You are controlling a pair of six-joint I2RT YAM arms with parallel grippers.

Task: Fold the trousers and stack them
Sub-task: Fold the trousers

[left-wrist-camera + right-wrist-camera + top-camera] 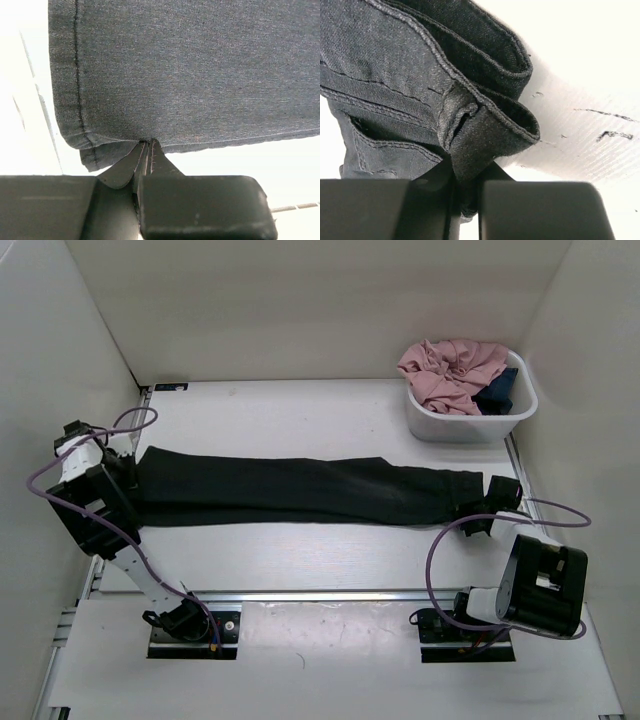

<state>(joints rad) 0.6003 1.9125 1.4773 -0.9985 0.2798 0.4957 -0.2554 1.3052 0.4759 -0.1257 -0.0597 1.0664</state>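
A pair of plain black, soft-fabric, long-legged trousers (300, 490) lies stretched flat across the middle of the white tabletop (300, 410), running from the left of the top view to its right. The legs lie one on the other, so the garment reads as a single long band; the leg ends are at the left and the waist is at the right.

The left pincer (127, 462) sits at the left end of that band. In the left wrist view its two dark fingers (124, 169) are pressed together with no gap, their tips meeting at the lower edge of the cloth, just right of the stitched hem corner; it is clenched on the edge of the trousers.

The right pincer (497, 498) sits at the right end. In the right wrist view the thick, doubled waistband, with a belt loop and seams showing, drops down between the two black fingers (499, 174); the fabric fills the narrow slot between them, so this pincer too is clenched on the trousers.

In the upper right of the top view stands a white plastic tub (522, 412), apart from the trousers and above their right end. It holds a crumpled pink garment (450, 370); a small dark blue garment (498, 392) lies beside it against the tub's right wall.
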